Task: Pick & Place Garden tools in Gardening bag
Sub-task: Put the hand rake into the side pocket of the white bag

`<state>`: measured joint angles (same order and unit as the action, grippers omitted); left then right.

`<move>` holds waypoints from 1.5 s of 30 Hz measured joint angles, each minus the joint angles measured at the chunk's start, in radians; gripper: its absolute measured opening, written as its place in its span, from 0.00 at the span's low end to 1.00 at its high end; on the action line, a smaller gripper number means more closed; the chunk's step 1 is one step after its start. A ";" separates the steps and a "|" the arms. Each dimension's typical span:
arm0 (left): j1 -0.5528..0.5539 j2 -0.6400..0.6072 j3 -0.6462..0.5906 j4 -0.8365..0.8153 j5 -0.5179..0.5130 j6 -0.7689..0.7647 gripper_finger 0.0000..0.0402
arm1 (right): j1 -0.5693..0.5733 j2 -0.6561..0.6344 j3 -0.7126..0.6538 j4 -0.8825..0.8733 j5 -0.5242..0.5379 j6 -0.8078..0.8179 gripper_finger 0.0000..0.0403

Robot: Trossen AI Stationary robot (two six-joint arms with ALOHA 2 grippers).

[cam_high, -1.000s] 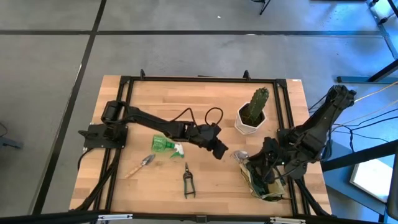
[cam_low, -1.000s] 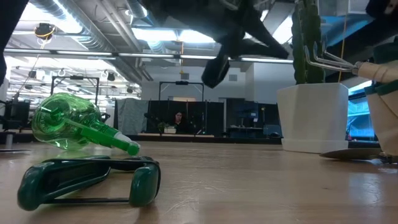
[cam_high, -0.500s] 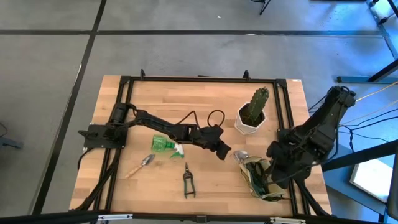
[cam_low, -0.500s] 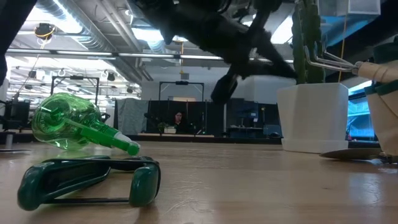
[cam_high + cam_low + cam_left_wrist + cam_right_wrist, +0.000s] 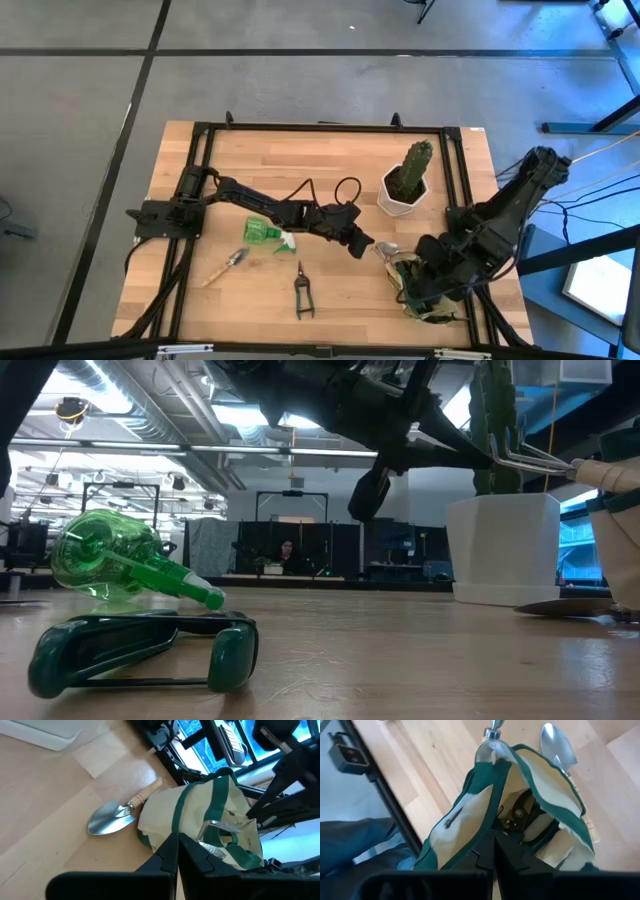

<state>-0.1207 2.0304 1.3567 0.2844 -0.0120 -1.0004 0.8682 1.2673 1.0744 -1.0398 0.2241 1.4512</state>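
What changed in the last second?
The left gripper, shut and empty, slid toward the gardening bag. The right gripper closed, holding nothing, and settled over the bag's mouth. Spray bottle, trowel, shears, cactus pot unmoved.

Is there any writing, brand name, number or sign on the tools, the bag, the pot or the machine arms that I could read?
None can be read.
Green spray bottle: no label visible.
Gardening bag: plain fabric and green trim, no print showing.
White pot: blank.
Pruning shears and trowel: no markings legible.
Room behind the table, low view: no readable sign.
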 joint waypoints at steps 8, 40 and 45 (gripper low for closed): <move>-0.018 0.000 0.000 0.003 0.005 0.000 0.00 | -0.038 0.034 0.000 -0.002 0.008 0.000 0.02; -0.056 0.000 0.000 0.050 -0.016 -0.008 0.00 | -0.160 0.036 -0.106 0.150 0.031 -0.046 0.02; -0.055 0.000 0.000 0.050 -0.012 -0.008 0.00 | -0.168 0.036 -0.106 0.149 0.037 -0.053 0.02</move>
<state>-0.1761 2.0300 1.3571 0.3347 -0.0242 -1.0084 0.6998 1.3037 0.9688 -0.8905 0.2611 1.3983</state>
